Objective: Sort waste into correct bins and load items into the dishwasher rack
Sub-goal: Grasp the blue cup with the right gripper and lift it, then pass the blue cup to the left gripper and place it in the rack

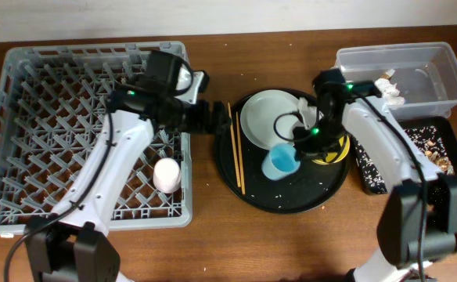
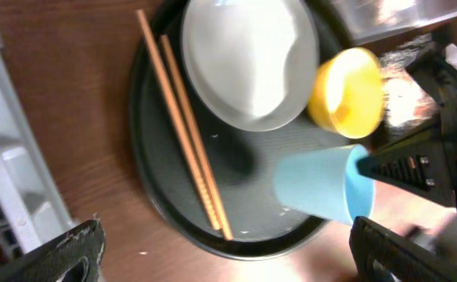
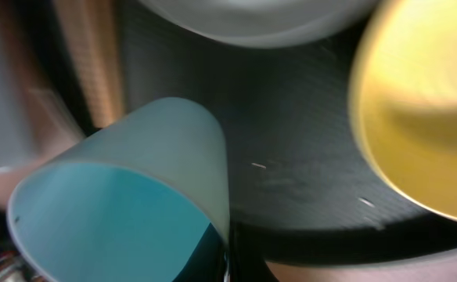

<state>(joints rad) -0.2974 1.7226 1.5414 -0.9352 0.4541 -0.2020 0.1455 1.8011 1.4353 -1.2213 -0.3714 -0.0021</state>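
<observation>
- Rim of the blue cup (image 1: 282, 162) is pinched by the right gripper (image 1: 293, 147), with one finger seen inside the mouth. The cup is held tilted over the round black tray (image 1: 291, 200).
- Just beside that gripper, the yellow bowl (image 2: 346, 92) sits on the same tray. The pale plate (image 2: 248, 59) lies close against the bowl, on its far side.
- The chopsticks (image 1: 236, 149) lie side by side on the tray, across it from the right gripper and nearer the left one.
- The left gripper (image 1: 217, 117) is spread wide with nothing between its fingers, at the edge of the dishwasher rack (image 1: 9, 78), with the tray ahead of it.
- The pink cup (image 1: 166, 174) sits in the rack, behind the left gripper and beside its arm.
- On the right gripper's outer side, white napkins (image 1: 390, 88) lie in the clear tub (image 1: 440, 55). Food scraps (image 1: 436, 153) lie in the black rectangular tray (image 1: 369, 184).
- Pale markings on the right gripper's housing are seen from the left wrist, too blurred to be read.
</observation>
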